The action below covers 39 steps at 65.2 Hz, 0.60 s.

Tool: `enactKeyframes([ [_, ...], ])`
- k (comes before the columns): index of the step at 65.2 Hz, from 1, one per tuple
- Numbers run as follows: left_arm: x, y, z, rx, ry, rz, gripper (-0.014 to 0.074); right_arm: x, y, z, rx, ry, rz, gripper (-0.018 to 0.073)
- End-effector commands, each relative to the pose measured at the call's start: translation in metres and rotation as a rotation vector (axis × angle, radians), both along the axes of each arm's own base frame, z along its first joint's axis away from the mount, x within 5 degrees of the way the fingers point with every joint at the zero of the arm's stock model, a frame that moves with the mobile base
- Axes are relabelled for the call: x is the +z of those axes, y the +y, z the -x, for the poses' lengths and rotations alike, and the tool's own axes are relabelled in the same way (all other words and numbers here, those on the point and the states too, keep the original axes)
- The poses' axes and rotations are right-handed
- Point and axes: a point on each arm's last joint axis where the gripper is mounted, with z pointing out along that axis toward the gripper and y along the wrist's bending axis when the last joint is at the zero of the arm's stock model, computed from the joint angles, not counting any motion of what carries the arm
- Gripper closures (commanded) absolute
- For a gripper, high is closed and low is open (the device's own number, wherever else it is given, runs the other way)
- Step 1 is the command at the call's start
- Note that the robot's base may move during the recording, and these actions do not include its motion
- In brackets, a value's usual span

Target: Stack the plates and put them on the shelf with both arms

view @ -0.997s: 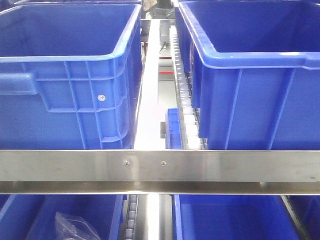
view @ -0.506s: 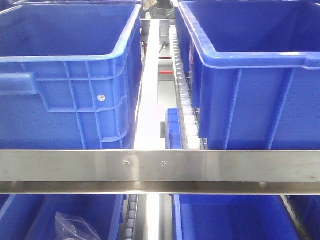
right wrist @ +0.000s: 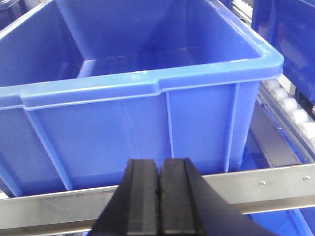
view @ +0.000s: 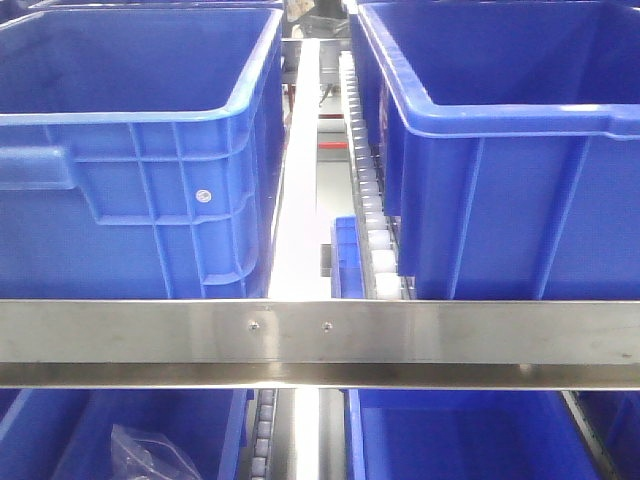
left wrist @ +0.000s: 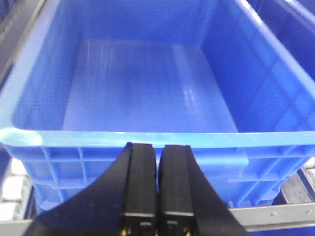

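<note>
Where the front view looks along the shelving, two large blue plastic bins sit on the upper level: left bin [view: 130, 150] at 9 o'clock, right bin [view: 510, 150] at 3 o'clock, well apart across a white strip [view: 300, 180].
- Roller track [view: 372, 230]: white rollers, just beside the right bin's inner wall.
- Steel rail [view: 320, 340]: horizontal, across the front, two screws near its middle.
- Lower level: further blue bins; clear plastic bag [view: 150, 450] at 7 o'clock.
- Left pincer [left wrist: 156, 189]: black, at 6 o'clock in its wrist view, fingers pressed together, holding nothing, facing a blue bin's near rim.
- Right pincer [right wrist: 158, 196]: black, at 6 o'clock, fingers together, holding nothing, facing a blue bin's wall above a steel rail.
- Plates: in none of the views.
</note>
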Motion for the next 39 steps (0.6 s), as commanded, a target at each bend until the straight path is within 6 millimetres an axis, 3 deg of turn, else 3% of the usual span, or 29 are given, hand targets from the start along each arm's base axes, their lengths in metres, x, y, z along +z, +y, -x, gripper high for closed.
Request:
enactKeyframes([
  [1, 0.010, 0.004, 0.011, 0.012, -0.162, 0.030, 0.0512, 0.009, 0.000, 0.001, -0.002, -0.104, 0.012, 0.0511],
  [21, -0.047, 0.020, 0.049, 0.120, -0.325, 0.047, 0.0512, 0.009, 0.000, 0.001, -0.002, -0.104, 0.012, 0.0511],
  [39, -0.047, 0.025, 0.062, 0.184, -0.383, -0.032, 0.0512, 0.009, 0.000, 0.001, -0.002, -0.104, 0.012, 0.0511],
])
